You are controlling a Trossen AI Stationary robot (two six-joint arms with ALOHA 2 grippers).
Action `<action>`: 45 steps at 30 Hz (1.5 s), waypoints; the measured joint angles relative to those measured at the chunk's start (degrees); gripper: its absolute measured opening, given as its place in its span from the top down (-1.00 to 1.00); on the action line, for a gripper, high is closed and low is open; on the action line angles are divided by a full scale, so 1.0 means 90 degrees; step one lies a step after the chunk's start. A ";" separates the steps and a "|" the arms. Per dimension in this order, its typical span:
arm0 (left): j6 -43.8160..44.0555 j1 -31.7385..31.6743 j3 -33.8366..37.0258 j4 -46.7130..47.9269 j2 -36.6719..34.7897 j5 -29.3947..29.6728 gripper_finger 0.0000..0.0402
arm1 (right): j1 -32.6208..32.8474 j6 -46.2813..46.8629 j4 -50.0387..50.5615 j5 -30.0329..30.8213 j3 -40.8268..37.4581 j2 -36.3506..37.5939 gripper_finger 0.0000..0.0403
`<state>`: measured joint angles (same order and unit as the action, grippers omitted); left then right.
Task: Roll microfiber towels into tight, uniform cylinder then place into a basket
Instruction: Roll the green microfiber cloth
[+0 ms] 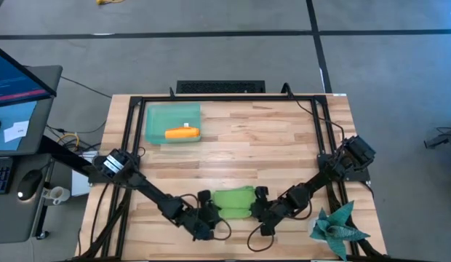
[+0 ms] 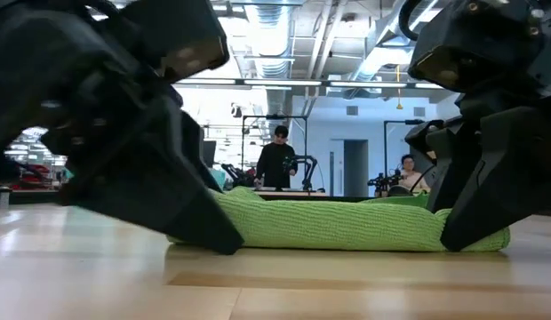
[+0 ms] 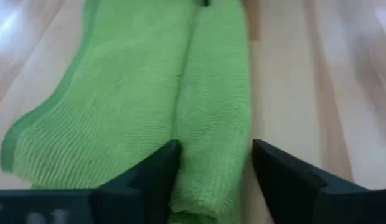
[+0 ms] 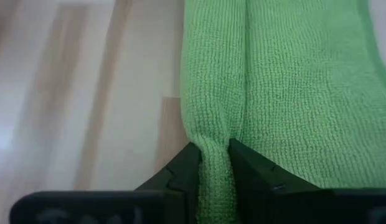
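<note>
Already the orange towel (image 1: 182,133) is lying rolled in the basket (image 1: 156,120); the right gripper (image 4: 213,163) is pinching the half-rolled green towel (image 1: 233,201); the left gripper (image 3: 211,163) is straddling it loosely.

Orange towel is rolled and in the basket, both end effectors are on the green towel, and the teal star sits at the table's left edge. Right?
Not quite. The high view shows the teal star at the table's right edge. The rest holds: orange towel rolled in the basket, left end effector and right end effector on the green towel.
</note>
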<state>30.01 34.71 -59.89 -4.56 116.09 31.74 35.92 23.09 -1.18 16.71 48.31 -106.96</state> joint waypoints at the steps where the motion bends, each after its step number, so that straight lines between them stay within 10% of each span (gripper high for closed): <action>1: 0.0176 -0.0009 0.0002 0.0038 -0.0003 -0.0010 0.08 | -0.0002 0.0137 -0.0015 -0.0051 -0.0001 0.0000 0.47; 9: 0.1368 -0.0038 -0.0005 -0.0009 -0.0082 -0.0993 0.92 | -0.0032 0.1135 -0.0425 -0.1818 0.0012 -0.0001 0.64; 22: 0.3946 -0.0412 -0.0003 -0.0750 -0.0180 -0.3897 0.95 | -0.0653 0.3468 -0.1003 -0.5010 0.0007 -0.0046 0.83; 45: 0.3500 -0.0358 0.0031 -0.0534 -0.0185 -0.3977 0.59 | -0.1238 0.5244 -0.0295 -0.4679 0.0000 -0.0005 0.88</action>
<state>61.51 31.48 -59.61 -9.37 114.43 -4.05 24.77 70.28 -3.84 -25.39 48.31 -107.00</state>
